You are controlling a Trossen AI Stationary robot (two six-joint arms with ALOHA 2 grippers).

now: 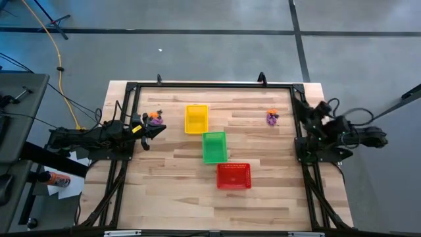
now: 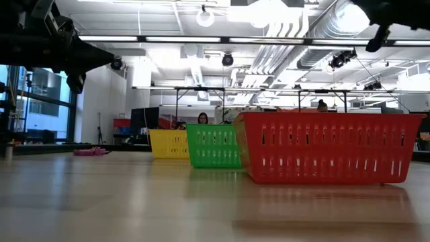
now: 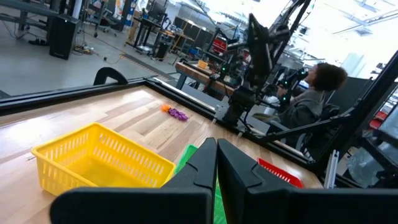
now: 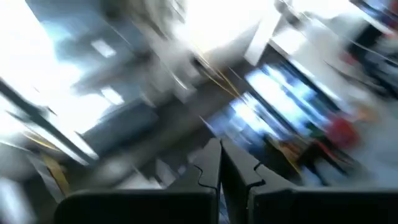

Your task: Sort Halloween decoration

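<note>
Left gripper [image 1: 156,130] is pinched shut on nothing at the table's left edge, with one trinket pile [image 1: 154,116] just beside it toward the far edge, so that arm's clearly nearer. Second pile [image 1: 272,117] lies near the right edge, closer to the right gripper [image 1: 318,109], also shut and empty, moving by that edge.

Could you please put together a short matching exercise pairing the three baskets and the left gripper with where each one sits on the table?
Things:
1. yellow basket
2. green basket
3. red basket
4. left gripper

Places:
A. middle of the diagonal row
B. shut, beside a trinket cluster by the left edge
C. nearest the front edge
D. farthest back of the three

Pairs: 1-D, 2-A, 3-C, 4-B
</note>
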